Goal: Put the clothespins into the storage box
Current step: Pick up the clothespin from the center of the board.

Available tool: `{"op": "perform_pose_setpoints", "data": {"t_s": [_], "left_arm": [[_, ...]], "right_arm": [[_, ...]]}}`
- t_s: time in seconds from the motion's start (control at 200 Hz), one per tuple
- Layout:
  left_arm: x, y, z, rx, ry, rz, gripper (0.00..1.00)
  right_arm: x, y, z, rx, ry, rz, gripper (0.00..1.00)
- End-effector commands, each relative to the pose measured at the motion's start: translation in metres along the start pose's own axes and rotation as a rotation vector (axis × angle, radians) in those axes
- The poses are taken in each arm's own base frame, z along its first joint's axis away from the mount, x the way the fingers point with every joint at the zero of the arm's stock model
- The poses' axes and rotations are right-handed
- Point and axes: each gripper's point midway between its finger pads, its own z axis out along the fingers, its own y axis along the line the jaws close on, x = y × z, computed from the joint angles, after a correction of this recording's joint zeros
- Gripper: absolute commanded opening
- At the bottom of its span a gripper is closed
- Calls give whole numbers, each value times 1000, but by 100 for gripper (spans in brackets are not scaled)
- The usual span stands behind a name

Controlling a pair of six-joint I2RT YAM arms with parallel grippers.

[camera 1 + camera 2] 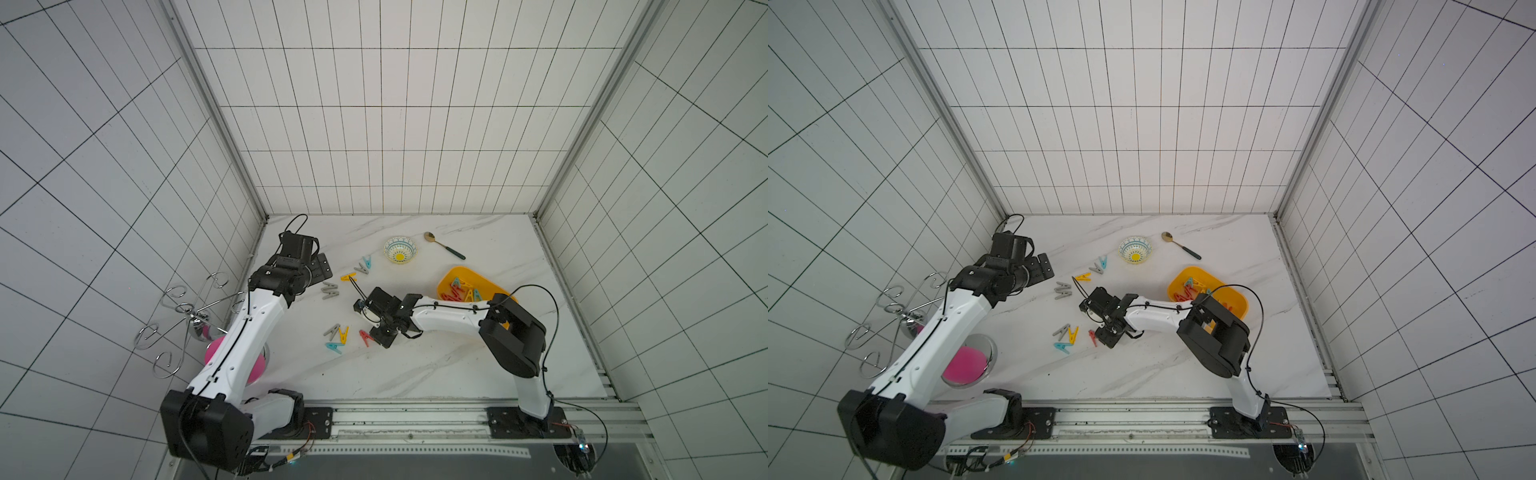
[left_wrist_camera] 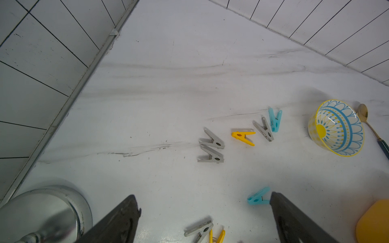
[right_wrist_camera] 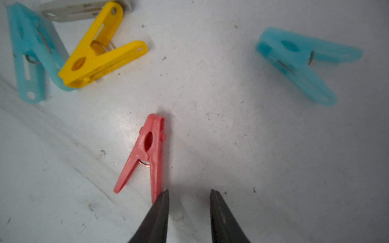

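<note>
Red clothespin [image 3: 147,151] flat on the marble table [image 1: 415,374], near centre; one leg tip just beside a finger [image 3: 162,208] of the right gripper [image 3: 189,192], jaws narrow, nothing between them. Left of it, yellow, grey and teal clothespins [image 1: 337,336] clustered; farther back, more loose clothespins [image 1: 348,276]. Storage box [image 1: 451,274] at right, holding red, yellow and teal pegs [image 1: 453,296]. Left gripper [image 2: 203,195] at far left, spread wide, empty.

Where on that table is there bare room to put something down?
Bare: the near strip of table between the front rail and the pegs; the far edge left of the bowl; the side right of the box. Crowded: the middle, strewn with pegs.
</note>
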Motion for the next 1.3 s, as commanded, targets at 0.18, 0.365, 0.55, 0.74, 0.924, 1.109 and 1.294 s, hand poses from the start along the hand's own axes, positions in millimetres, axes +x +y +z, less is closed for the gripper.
{"op": "perform_pose_setpoints", "data": {"t_s": [0.18,0.365,0.55,0.74,0.924,1.109,1.294], "left_arm": [[-9,1,-7,-1,-30,-1,98],[-9,1,-5,2,-27,-6,98],[-7,1,-4,0,-23,-7,98],[-9,3,-8,-5,-31,0,98],[-9,3,-9,-3,-31,0,98],[-10,2,-8,1,-31,0,98],[-13,1,-10,4,-35,1,98]], "right_arm": [[-6,2,-28,17,-37,24,36],[-10,23,-35,-35,-72,15,35],[-7,34,-15,-30,-43,4,34],[-5,32,-3,-11,-31,7,31],[-3,31,1,-10,-24,3,28],[-1,29,3,-4,-17,3,27],[-9,26,-7,6,-45,5,28]]}}
